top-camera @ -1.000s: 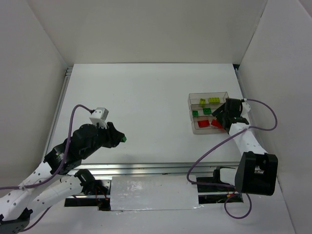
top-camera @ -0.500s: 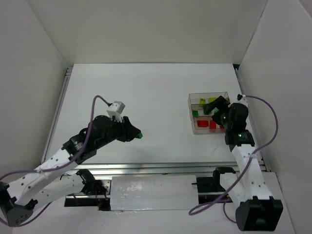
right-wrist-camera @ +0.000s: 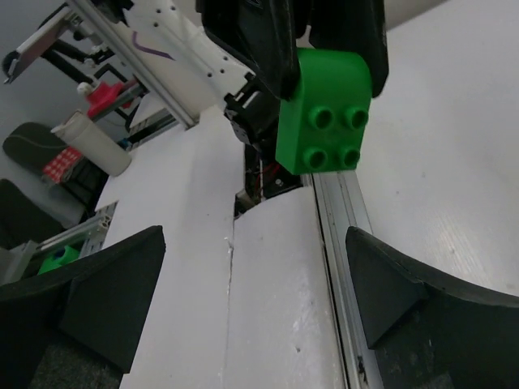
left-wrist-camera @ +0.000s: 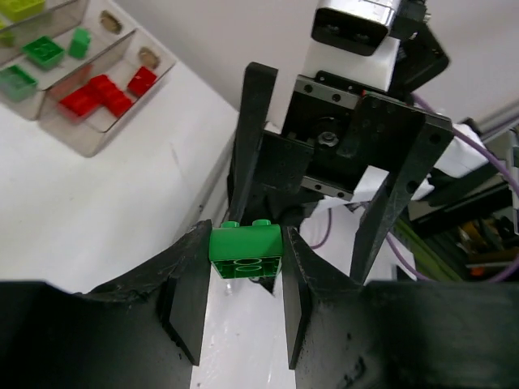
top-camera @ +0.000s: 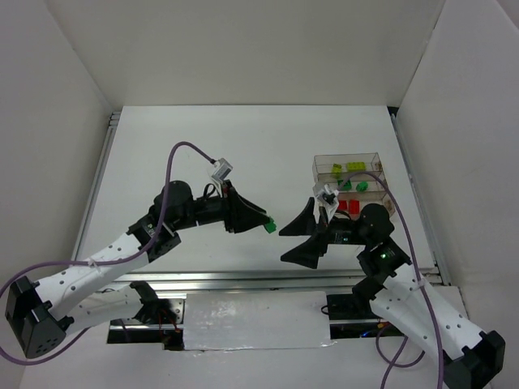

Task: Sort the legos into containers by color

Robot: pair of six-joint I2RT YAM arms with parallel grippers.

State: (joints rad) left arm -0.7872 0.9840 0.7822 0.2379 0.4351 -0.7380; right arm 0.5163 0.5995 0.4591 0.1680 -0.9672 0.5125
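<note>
- Left gripper (top-camera: 263, 222): jaws clamped on green lego (top-camera: 270, 226), held above the worktop (top-camera: 203, 146), centre-near.
- Lego studs point right, toward the right gripper; it looks near cubic, no clear long axis.
- Right gripper (top-camera: 284, 245): jaws wide apart just right of the lego. Probably a handover; next it must close on the lego.
- Containers (top-camera: 347, 156) far right; greens in the middle tray.

A white surface (top-camera: 243, 154) is enclosed by a far wall (top-camera: 243, 49), a left wall (top-camera: 40, 130) and a right wall (top-camera: 474, 121). An aluminium left rail (top-camera: 100, 174) and a near rail (top-camera: 243, 279) are fitted along its edges. A silvery sheet (top-camera: 255, 320) is laid beyond the near edge. Off the surface, a white bottle (right-wrist-camera: 93, 147) is seen beside a red-and-white checked item (right-wrist-camera: 61, 162).
</note>
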